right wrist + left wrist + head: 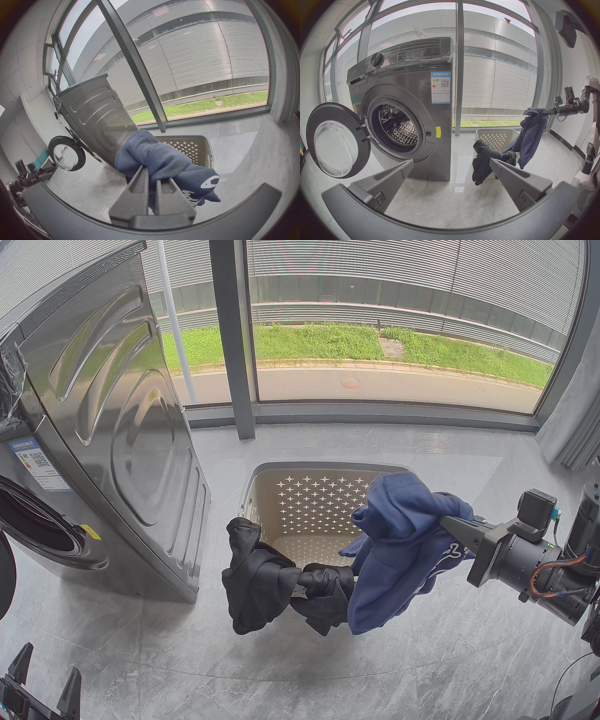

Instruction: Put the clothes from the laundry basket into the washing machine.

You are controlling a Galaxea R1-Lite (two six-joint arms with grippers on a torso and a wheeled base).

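Note:
My right gripper (445, 520) is shut on a blue hoodie (400, 546) and holds it in the air above the near right corner of the cream laundry basket (312, 502). The blue hoodie (162, 162) drapes over the fingers (140, 184). A black garment (269, 580) hangs over the basket's front rim. The grey washing machine (112, 427) stands at the left, and its round door (336, 143) is swung open beside the drum (397, 126). Low at the near left, my left gripper (450, 167) is open and holds nothing, facing the washing machine (409, 103).
A large window with a dark pillar (234, 334) runs behind the basket. A grey curtain (575, 415) hangs at the far right. Bare grey tile floor (375, 671) lies between the basket and me.

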